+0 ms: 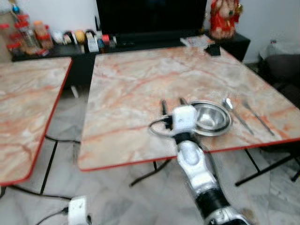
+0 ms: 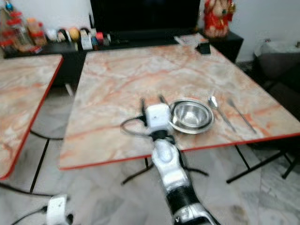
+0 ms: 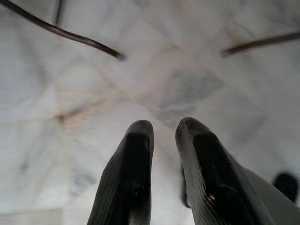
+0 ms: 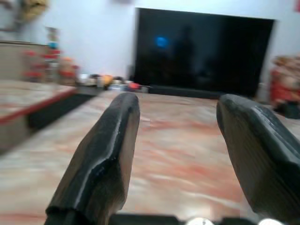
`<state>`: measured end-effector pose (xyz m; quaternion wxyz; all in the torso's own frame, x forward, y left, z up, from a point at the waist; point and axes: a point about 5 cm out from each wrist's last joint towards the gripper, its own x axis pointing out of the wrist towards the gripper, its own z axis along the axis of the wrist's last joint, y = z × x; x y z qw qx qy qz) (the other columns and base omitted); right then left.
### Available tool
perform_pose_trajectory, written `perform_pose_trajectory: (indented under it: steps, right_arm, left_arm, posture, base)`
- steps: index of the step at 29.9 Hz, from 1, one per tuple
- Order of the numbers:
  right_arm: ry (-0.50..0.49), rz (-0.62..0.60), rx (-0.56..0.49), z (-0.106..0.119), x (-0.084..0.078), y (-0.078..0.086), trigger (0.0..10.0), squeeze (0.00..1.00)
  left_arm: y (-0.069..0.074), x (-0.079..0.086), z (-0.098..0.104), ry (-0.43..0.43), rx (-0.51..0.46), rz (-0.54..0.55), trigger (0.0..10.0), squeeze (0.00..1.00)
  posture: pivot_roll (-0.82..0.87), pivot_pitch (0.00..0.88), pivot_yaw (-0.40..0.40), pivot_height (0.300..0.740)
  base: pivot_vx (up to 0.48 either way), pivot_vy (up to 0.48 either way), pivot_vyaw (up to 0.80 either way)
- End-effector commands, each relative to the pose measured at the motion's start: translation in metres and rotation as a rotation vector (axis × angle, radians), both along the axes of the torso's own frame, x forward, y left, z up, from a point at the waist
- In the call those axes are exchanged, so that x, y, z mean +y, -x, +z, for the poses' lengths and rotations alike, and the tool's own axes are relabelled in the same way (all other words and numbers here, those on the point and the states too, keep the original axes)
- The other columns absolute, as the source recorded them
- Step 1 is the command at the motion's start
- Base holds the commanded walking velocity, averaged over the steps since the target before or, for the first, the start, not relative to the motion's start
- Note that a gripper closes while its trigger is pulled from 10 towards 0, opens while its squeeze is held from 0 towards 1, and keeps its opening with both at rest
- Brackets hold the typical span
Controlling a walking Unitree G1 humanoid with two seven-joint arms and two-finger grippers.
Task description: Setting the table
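Observation:
A steel bowl sits near the front edge of the marble-patterned table. Just to its right lie a spoon and a thin fork. My right gripper hovers over the table just left of the bowl, open and empty, its fingers pointing toward the far side. My left gripper hangs over the pale floor with its fingertips close together and nothing between them.
A second marble table stands to the left. A dark TV sits on a low cabinet with bottles and a red figurine.

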<state>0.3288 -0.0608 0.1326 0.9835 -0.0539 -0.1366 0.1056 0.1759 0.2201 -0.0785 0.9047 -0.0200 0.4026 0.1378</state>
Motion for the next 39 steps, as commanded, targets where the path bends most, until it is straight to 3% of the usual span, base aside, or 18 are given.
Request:
perform_pose_trajectory:
  steps: [1, 10, 39]
  right_arm:
    - [0.023, -0.019, 0.000, -0.0005, -0.0093, -0.0016, 10.0, 0.00]
    - [0.052, 0.016, 0.008, -0.0050, -0.0066, 0.0006, 10.0, 0.00]
    - [0.032, 0.031, 0.023, -0.0088, -0.0058, 0.0027, 10.0, 0.00]
  left_arm:
    - [-0.0013, -0.0049, -0.0005, 0.013, -0.002, 0.003, 10.0, 0.00]
    - [0.0006, -0.0037, -0.0011, 0.009, 0.000, 0.008, 10.0, 0.00]
    - [0.0002, 0.0003, 0.0000, 0.000, -0.003, 0.029, 10.0, 0.00]
  posture:
    - [-0.02, 0.000, 0.024, 0.709]
    - [-0.01, 0.000, 0.013, 0.709]
    - [0.00, 0.000, 0.011, 0.709]
  base:
    - [0.000, 0.480, 0.00]
    - [0.000, 0.480, 0.35]
    - [0.000, 0.479, 0.00]
